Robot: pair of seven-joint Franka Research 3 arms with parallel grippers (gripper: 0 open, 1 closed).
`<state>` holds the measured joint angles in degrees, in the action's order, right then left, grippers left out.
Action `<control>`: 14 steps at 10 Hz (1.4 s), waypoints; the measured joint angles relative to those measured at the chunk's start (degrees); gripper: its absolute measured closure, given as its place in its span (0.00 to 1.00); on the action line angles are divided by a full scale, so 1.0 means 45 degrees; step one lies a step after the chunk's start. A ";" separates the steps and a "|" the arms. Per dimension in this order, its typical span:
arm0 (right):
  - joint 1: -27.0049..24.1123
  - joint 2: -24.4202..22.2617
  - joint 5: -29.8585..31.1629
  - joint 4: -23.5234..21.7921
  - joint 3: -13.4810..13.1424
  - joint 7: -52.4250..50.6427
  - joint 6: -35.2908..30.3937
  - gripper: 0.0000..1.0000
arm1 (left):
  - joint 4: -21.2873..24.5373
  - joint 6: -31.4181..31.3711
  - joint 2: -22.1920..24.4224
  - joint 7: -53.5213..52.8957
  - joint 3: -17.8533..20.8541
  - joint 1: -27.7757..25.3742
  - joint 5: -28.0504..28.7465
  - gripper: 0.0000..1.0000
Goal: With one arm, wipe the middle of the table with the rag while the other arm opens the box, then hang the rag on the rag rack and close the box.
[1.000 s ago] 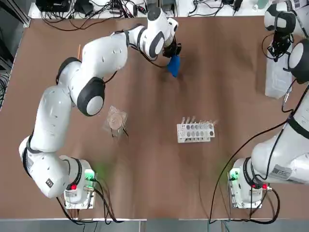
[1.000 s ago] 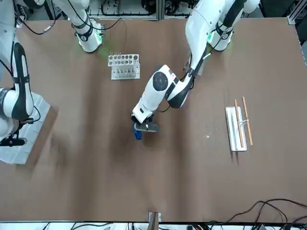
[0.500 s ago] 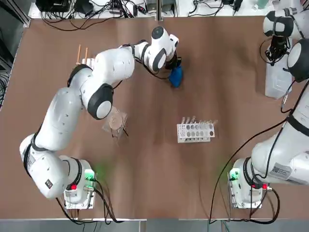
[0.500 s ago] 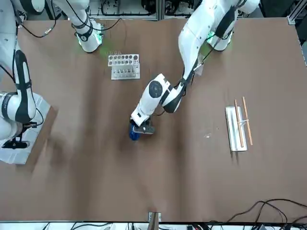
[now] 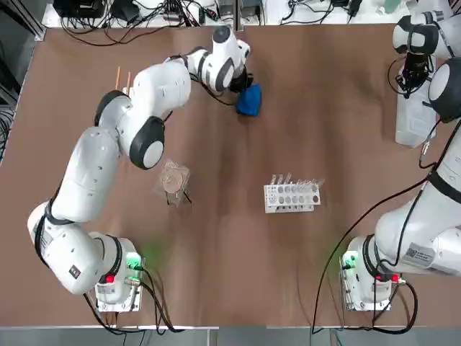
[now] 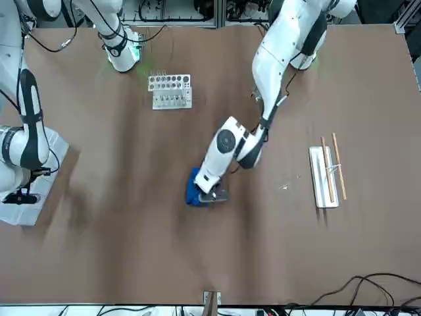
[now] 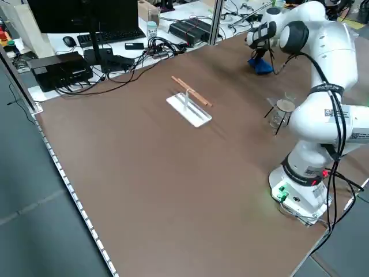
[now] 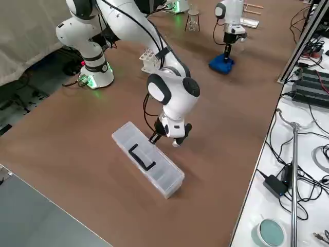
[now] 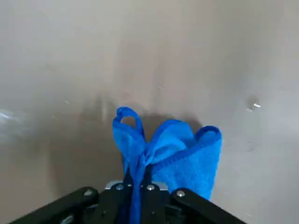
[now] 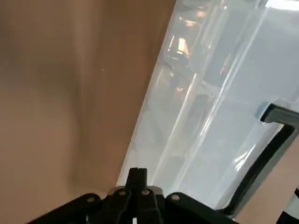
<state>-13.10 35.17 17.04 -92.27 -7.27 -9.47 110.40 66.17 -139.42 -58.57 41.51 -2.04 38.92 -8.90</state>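
Note:
The blue rag [image 5: 249,101] lies bunched on the brown table [image 5: 324,274] near its far middle, and my left gripper [image 5: 240,81] is shut on its top. It also shows as the rag [image 6: 193,187], the rag [image 9: 174,153] and the rag [image 8: 221,63]. The translucent box [image 8: 154,172] with its black handle lies flat at the far right, its lid down. My right gripper [image 8: 172,140] is shut, its tips at the box's long edge [image 10: 154,121]. The rag rack [image 5: 123,83] stands at the far left, seen too as the rag rack [image 6: 325,175].
A white rack of small tubes [image 5: 291,195] stands right of centre. A small round-topped stand with thin black legs and clear glass [image 5: 173,180] sits left of centre, near my left arm's elbow. Cables and devices line the far edge.
My left gripper lowered the rag close to the table and moved it toward the far edge and leftward. The right gripper stayed at the box.

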 joint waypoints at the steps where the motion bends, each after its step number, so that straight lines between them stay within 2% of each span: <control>1: -0.0003 -0.0036 0.0011 0.0108 -0.0001 0.0000 -0.0328 0.98 | -0.0030 0.0572 0.0053 -0.0139 0.0087 -0.0223 0.0026 0.93; 5: -0.0275 -0.0470 0.0035 0.0304 -0.0011 -0.0129 -0.1074 0.97 | -0.0006 0.2646 0.0139 -0.1004 0.0396 -0.1258 0.0067 0.93; 8: -0.0961 -0.1120 0.0492 0.0489 -0.0022 -0.0897 -0.1580 0.97 | -0.0001 0.3134 0.0234 -0.1436 0.0407 -0.2251 0.0287 0.93; 11: -0.2476 -0.1018 0.0969 0.0527 -0.0103 -0.1804 -0.1305 0.97 | -0.0003 0.2922 0.0241 -0.1459 0.0303 -0.1937 0.0289 0.93; 14: -0.3191 -0.0858 0.0998 0.0544 -0.0088 -0.2141 -0.0323 0.97 | 0.0019 0.0984 0.0144 -0.0596 0.0137 -0.0514 0.0288 0.93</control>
<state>-27.46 31.30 21.53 -89.82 -7.67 -19.11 108.94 66.26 -134.99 -57.92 38.83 -1.42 36.60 -7.61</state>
